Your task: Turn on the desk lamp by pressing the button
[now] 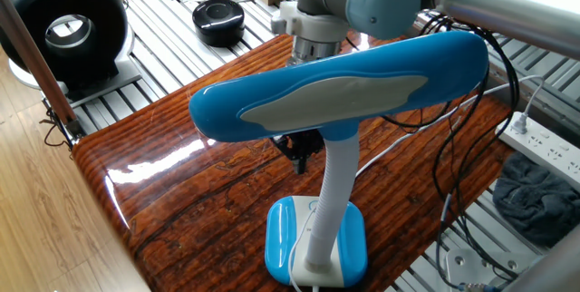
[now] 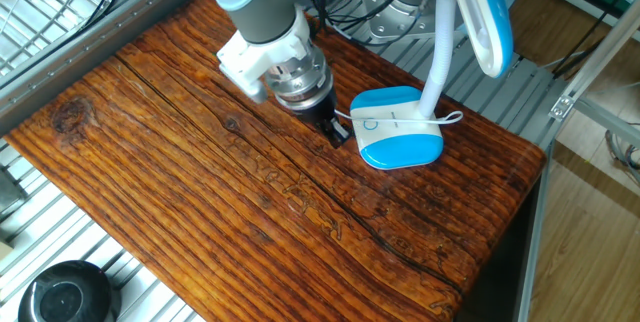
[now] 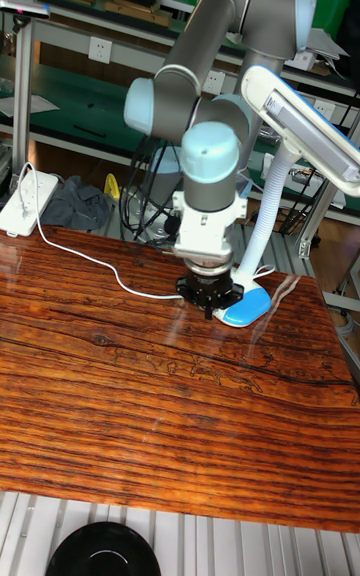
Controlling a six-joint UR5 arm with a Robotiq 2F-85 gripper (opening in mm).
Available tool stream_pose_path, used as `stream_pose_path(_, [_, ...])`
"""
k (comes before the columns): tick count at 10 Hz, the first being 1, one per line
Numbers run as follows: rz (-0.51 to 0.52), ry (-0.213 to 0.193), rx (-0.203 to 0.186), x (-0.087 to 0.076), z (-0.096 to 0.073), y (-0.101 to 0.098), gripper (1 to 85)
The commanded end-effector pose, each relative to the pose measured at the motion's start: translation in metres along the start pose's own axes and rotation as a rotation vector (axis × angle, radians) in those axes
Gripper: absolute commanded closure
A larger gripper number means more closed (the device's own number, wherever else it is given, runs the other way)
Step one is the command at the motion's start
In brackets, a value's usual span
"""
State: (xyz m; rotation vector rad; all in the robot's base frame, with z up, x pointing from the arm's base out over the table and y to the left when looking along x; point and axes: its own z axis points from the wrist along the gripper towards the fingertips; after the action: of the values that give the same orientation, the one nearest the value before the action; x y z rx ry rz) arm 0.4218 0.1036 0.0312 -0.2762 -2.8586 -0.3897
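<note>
The desk lamp (image 2: 400, 127) stands near the 3 o'clock edge of the wooden desk (image 2: 200, 212) in the other fixed view, its square blue-and-white base flat on the wood and its white neck rising up toward 1 o'clock to the blue head (image 2: 480, 12) at the top of the picture. A small ring mark shows on the white top of the base, on the side nearest the arm. The tool (image 2: 337, 132) hangs from the grey arm just beside the base, on its 9 o'clock side, pointing down at the desk; its dark tip sits close to the base's edge, but whether it touches the base or the wood cannot be told. The fingers are pressed together. In one fixed view the lamp's wide oblong head (image 1: 340, 88) with its pale grey-white panel fills the middle and hides most of the tool (image 1: 299, 150), of which only a dark bit shows below the head, at 12 o'clock from the base (image 1: 315, 242). In the tall fixed view the tool (image 3: 208, 298) stands over the wood at 9 o'clock from the base (image 3: 245, 308), with a white cable (image 3: 90, 261) running along the desk from 9 o'clock toward the lamp. A black round fan-like device (image 1: 63, 29) stands off the desk at 10 o'clock in one fixed view, and a white power strip (image 1: 544, 147) lies at 3 o'clock.
</note>
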Motion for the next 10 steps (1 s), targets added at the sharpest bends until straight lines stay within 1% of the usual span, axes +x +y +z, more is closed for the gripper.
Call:
stream_pose_path(1, [-0.005, 0.047, -0.022, 0.006, 0.005, -0.005, 84.7])
stream_pose_path(2, [-0.006, 0.028, -0.017, -0.002, 0.004, -0.004, 84.7])
stream_pose_path(3, [-0.005, 0.008, -0.003, -0.013, 0.002, -0.001, 84.7])
stream_pose_path(5, [-0.017, -0.056, -0.003, -0.03, 0.002, -0.001, 84.7])
stream_pose_path(6, [-0.014, -0.082, 0.019, -0.036, 0.002, -0.007, 84.7])
stream_pose_path(7, [-0.008, -0.126, 0.042, -0.048, 0.0, -0.013, 84.7])
stream_pose_path(8, [-0.008, -0.161, 0.053, -0.057, -0.001, -0.015, 84.7])
stream_pose_path(10, [-0.021, -0.184, 0.053, -0.063, -0.002, -0.015, 84.7])
